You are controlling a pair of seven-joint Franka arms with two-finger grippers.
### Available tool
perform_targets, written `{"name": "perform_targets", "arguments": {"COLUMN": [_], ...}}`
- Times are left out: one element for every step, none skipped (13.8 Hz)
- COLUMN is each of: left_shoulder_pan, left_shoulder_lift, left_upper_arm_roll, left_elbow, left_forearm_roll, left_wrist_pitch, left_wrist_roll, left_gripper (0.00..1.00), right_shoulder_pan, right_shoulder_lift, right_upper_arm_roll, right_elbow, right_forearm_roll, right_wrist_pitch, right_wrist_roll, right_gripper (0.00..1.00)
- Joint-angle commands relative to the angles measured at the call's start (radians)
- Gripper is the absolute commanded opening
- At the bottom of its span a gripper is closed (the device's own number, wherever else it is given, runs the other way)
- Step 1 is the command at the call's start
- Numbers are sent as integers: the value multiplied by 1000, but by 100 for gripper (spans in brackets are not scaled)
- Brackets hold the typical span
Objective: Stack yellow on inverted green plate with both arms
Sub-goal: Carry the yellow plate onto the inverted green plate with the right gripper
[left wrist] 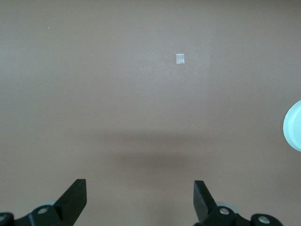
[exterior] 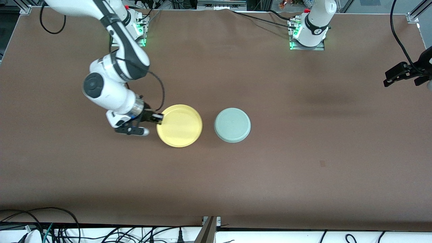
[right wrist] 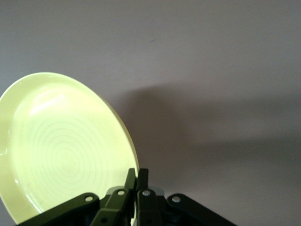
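Observation:
The yellow plate (exterior: 180, 125) is held right side up in the air near the table's middle, toward the right arm's end. My right gripper (exterior: 158, 119) is shut on its rim at the edge facing the right arm's end. In the right wrist view the rim (right wrist: 123, 126) runs between the closed fingers (right wrist: 141, 178). The green plate (exterior: 232, 125) lies inverted on the table, toward the left arm's end from the yellow one. My left gripper (exterior: 401, 76) waits high over the left arm's end of the table, open and empty (left wrist: 139, 184). The green plate's edge (left wrist: 294, 125) shows in the left wrist view.
A small pale mark (exterior: 323, 163) is on the brown table (exterior: 303, 189), nearer to the front camera than the green plate; it also shows in the left wrist view (left wrist: 180, 59). Cables hang along the table's front edge.

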Motion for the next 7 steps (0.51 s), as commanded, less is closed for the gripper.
{"name": "perform_targets", "arguments": {"left_shoulder_pan": [-5, -6, -9, -12, -12, -14, -12], "left_shoulder_lift": [-13, -13, -13, -13, -13, -13, -13], "left_upper_arm_roll": [3, 3, 3, 3, 1, -2, -9], "left_elbow": [-2, -2, -2, -2, -2, -1, 0], "left_forearm_roll": [-10, -10, -10, -10, -10, -10, -10], "left_wrist_pitch": [-9, -9, -9, -9, -9, -9, -9], "left_wrist_roll": [16, 14, 13, 13, 13, 11, 11], "left_gripper": [100, 100, 100, 100, 100, 100, 100], "right_shoulder_pan": [133, 180, 217, 251, 280, 314, 349], "right_shoulder_lift": [94, 118, 143, 169, 195, 218, 236], "right_upper_arm_roll": [-3, -5, -8, -9, -13, -26, -51], "right_elbow": [104, 116, 116, 116, 116, 116, 116], "right_forearm_roll": [7, -2, -4, -4, -11, -39, -71], "right_wrist_pitch": [27, 61, 108, 162, 204, 237, 267], "right_wrist_roll": [191, 257, 299, 325, 348, 372, 405], "right_gripper": [0, 0, 0, 0, 0, 0, 0]}}
